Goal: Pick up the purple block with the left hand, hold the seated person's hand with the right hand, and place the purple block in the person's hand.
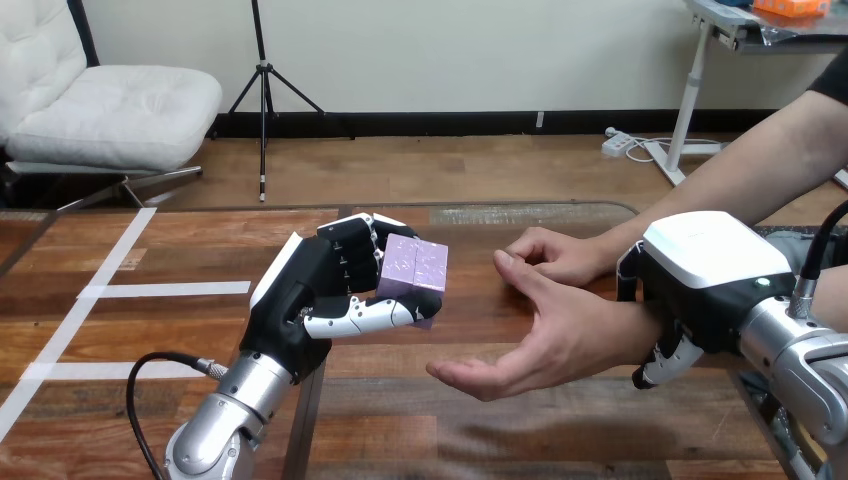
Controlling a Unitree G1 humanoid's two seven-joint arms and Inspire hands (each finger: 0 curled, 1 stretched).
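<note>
At the left, strips of white tape (175, 289) cross the brown, planked wooden table (480, 440). The robot's silver left forearm rises from the bottom edge and ends in the black-and-white left hand (310, 295). This hand is closed on the small purple cube-shaped block (413, 268), with curled fingers (352, 245) against its left face and the thumb (365, 315) running across its near face. The block looks lifted clear of the table, at about the height of the person's hands.

To its right, with a clear gap between, is the person's open hand (545, 335), palm up, fingers slightly cupped and pointing left toward the block. Just behind it the person's farther hand (555, 255) is loosely curled and holds nothing.

At the far right, the robot's right hand (705, 285) sits over the wrist of the open hand. Its white-shelled back is on top and its fingers (662, 368) come down and curl below the wrist, so I judge it to be gripping the wrist rather than only resting on it.

As for progress, the pick-up looks done and the hold appears made. What is left is the handover — carrying the block across the gap, lowering it onto the palm and letting go.

The only receiver here is that cupped palm, which has nothing in it.
</note>
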